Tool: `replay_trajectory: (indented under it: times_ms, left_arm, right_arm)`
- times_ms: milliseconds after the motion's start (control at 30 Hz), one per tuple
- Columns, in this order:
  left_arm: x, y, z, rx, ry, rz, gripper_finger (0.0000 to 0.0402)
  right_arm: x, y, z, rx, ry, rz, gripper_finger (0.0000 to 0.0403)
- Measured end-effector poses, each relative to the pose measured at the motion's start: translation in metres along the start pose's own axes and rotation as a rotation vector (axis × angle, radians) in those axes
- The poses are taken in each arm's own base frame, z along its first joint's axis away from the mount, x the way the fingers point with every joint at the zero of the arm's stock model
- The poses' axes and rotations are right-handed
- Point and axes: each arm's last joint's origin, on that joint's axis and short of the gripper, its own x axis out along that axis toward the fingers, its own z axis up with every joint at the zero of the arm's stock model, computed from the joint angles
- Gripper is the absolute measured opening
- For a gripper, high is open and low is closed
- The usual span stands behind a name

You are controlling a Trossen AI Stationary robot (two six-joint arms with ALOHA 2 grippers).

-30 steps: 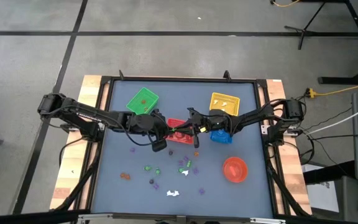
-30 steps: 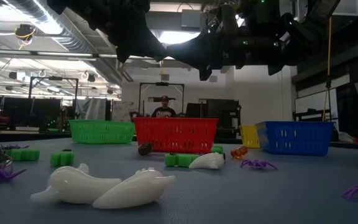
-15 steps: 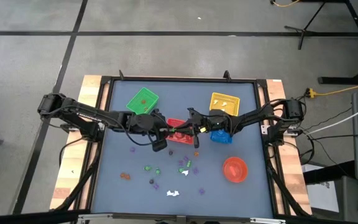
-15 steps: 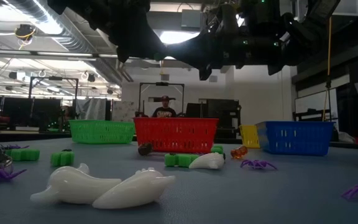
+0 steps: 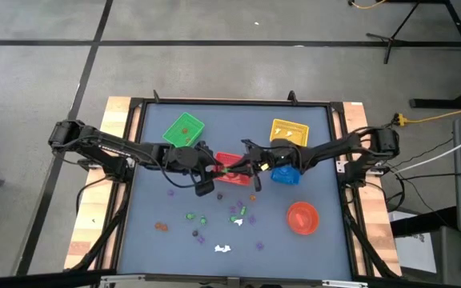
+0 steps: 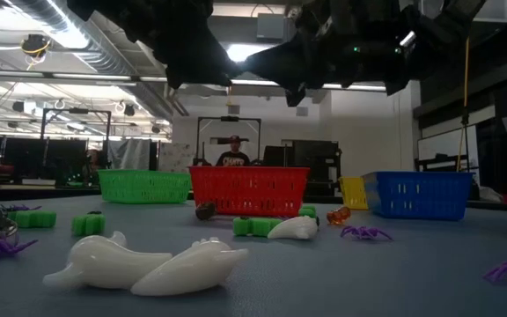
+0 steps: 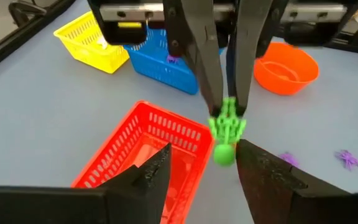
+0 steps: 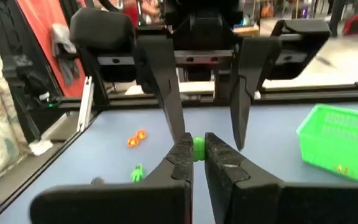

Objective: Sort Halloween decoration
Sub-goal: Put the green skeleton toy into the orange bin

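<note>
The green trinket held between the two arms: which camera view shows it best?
The left wrist view: the green trinket hangs unobstructed, pinched by the right gripper near the red basket. The right wrist view shows only a green sliver between shut jaws. The high view gives a speck; the low view does not show it.

Right gripper [image 8: 196,155] is pinching a small green trinket [image 8: 198,147] between its closed fingertips. Facing it, the left gripper [image 8: 207,134] is standing with fingers [image 8: 169,106] spread wide on either side of that trinket. Green basket [image 8: 340,135] is sitting off to one side on the table [image 8: 278,168]. An orange trinket [image 8: 136,138] and a second green piece [image 8: 138,171] are lying beyond.
</note>
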Motion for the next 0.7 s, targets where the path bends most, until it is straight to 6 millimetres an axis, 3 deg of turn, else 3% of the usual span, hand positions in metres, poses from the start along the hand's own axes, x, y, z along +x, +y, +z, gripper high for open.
replay_trajectory:
  times_ms: [400,700]
  left_arm:
    - [0.0,-0.001,-0.002,0.006,0.017,-0.003,0.0164]
    - [0.0,-0.001,-0.003,0.007,0.024,-0.003,0.0164]
  right_arm:
    - [-0.044,0.018,0.02,0.125,0.312,0.058,0.002]
    - [-0.07,0.051,0.006,0.435,0.651,0.242,0.0021]
